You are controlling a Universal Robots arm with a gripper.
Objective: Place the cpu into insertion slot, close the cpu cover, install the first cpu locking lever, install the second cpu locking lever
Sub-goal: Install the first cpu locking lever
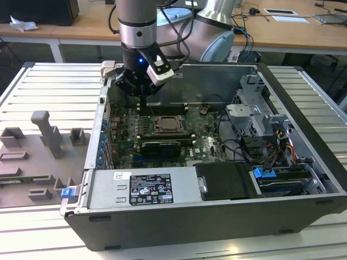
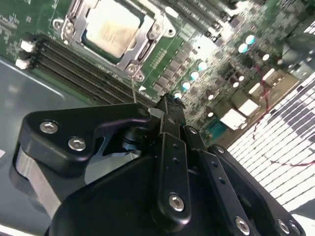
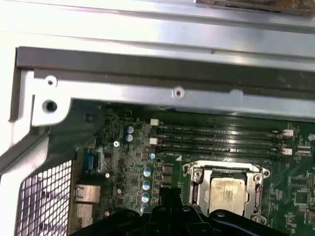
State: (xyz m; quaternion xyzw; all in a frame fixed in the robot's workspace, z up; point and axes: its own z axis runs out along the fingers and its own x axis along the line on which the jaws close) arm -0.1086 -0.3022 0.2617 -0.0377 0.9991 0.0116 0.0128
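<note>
The cpu (image 2: 110,27) is seen seated in the insertion slot (image 1: 165,124), framed by the lowered cpu cover (image 2: 147,39), beside the long memory slots (image 3: 216,137). The gripper (image 2: 170,104) is held just above the motherboard (image 3: 123,167) near the socket, its fingers pressed together on nothing. A white printed label (image 1: 142,189) is carried on the grey metal housing (image 1: 103,187); its writing cannot be made out.

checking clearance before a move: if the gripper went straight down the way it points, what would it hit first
Most likely the green motherboard beside the memory slots, just short of the cpu under its cover. The gripper hangs above it; depth is hard to judge.
</note>
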